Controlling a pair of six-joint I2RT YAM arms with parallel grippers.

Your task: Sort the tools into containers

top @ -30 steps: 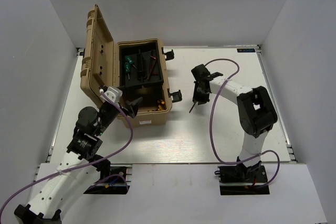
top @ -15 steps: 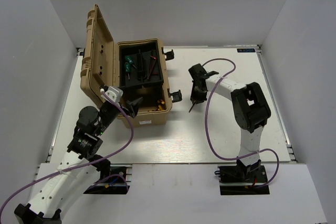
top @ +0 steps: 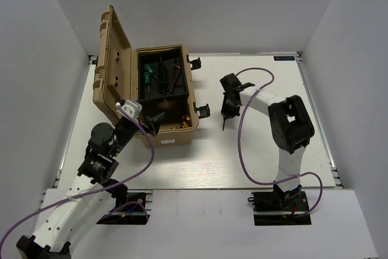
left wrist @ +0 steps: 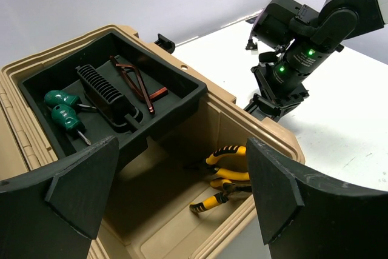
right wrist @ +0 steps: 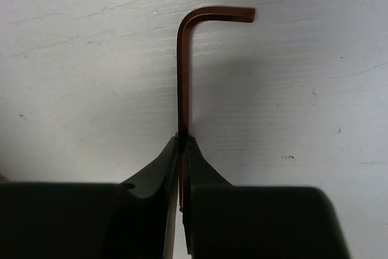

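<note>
The left claw [left wrist: 182, 186] is spread wide over the open box's [top: 163, 137] near edge, above yellow pliers [left wrist: 224, 177] inside. Right of the box, the right claw [right wrist: 182, 144] pinches a bent key [right wrist: 180, 71]. Farther back, green screwdrivers [left wrist: 63, 110] lie in the box's black tray [left wrist: 182, 92].

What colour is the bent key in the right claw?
Reddish-brown hex key, clearest in the right wrist view.

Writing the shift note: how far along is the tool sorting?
Done: two green screwdrivers and two hex keys lie in the black tray; yellow-handled pliers sit in the case below. In hand: the right end effector is shut on another hex key at the table; the left end effector is open. Left: placing that key; no other loose tool shows.
</note>
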